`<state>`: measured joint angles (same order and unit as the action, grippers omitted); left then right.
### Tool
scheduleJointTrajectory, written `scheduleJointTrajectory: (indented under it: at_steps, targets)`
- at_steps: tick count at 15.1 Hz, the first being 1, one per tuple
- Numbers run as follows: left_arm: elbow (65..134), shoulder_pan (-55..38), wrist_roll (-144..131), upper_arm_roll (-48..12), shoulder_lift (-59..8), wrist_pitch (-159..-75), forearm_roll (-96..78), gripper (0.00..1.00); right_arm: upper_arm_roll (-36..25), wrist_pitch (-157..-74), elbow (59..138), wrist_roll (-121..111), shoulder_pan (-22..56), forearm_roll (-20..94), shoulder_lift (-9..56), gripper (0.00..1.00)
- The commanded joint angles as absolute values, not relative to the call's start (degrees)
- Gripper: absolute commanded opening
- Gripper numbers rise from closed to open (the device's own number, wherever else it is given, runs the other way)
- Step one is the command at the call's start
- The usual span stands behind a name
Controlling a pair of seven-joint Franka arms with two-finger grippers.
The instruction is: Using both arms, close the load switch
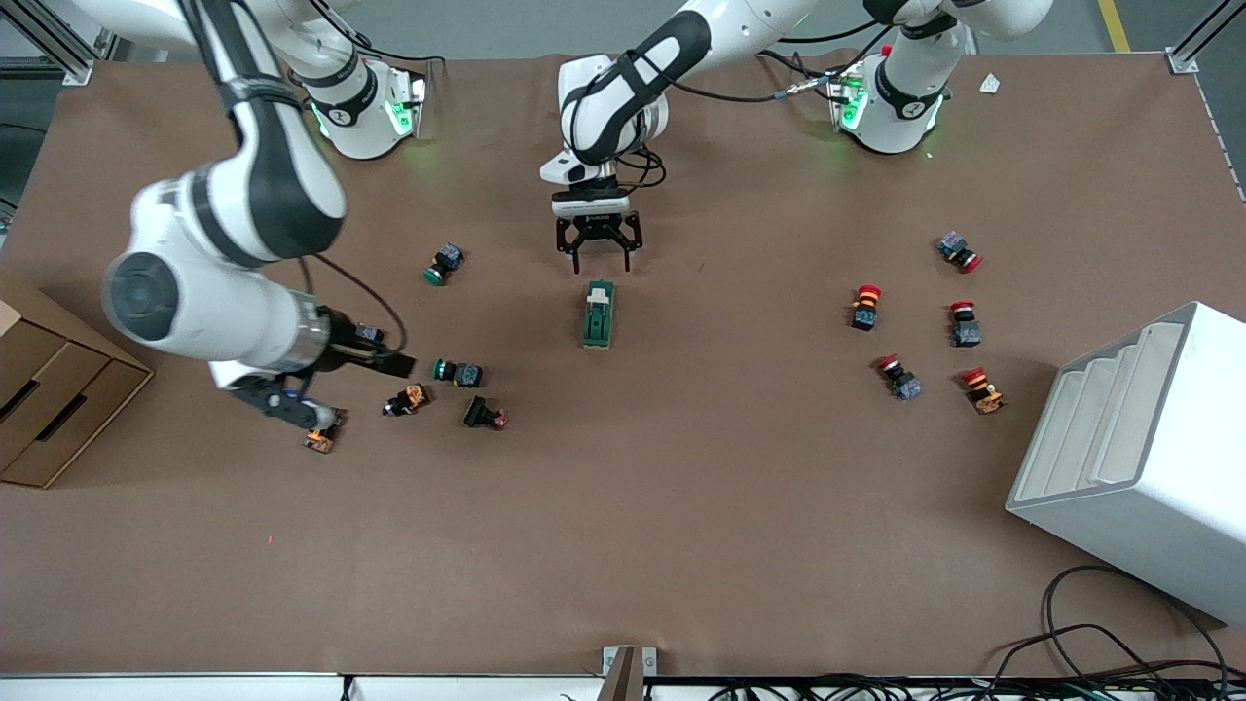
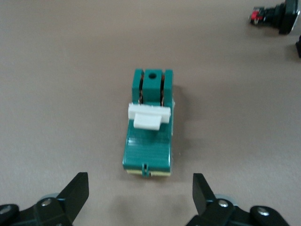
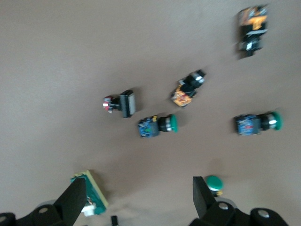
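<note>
Front view: left pincer [image 1: 599,255] hangs spread above load switch [image 1: 599,314].

The front view looks down from high across the table [image 1: 681,545], facing both arm bases. The left wrist view sits low and close, looking over the open left pincer [image 2: 140,194] at the load switch [image 2: 149,125], which the front view shares. The right wrist view, somewhat blurred, looks down past the right pincer [image 3: 139,200] on scattered push-buttons [image 3: 157,125].
</note>
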<state>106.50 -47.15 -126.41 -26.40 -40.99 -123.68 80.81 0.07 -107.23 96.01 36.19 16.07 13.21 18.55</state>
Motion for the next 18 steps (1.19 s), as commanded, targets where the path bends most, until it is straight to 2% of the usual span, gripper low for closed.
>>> scheduleJointTrajectory:
  at_steps: [1, 4, 11, 18]
  targets:
    - [106.26, -48.34, -131.46, -26.1, -41.04, -122.17, 85.41, 0.98, -0.35, -113.89, 101.15, 41.47, 19.68, 14.85, 17.66, 1.0]
    - [106.44, -48.69, -136.57, -26.1, -42.8, -121.99, 90.25, 0.98, -0.35, -118.63, 103.61, 43.41, 23.1, 17.38, 19.25, 1.0]
    - [106.96, -49.13, -140.44, -25.66, -45.17, -119.62, 97.46, 0.98, -0.35, -136.12, 111.71, 48.58, 31.1, 25.48, 22.49, 1.0]
    - [107.49, -49.66, -146.77, -25.66, -48.51, -115.31, 103.62, 0.98, -0.35, -143.87, 112.93, 54.84, 37.96, 28.04, 26.02, 1.0]
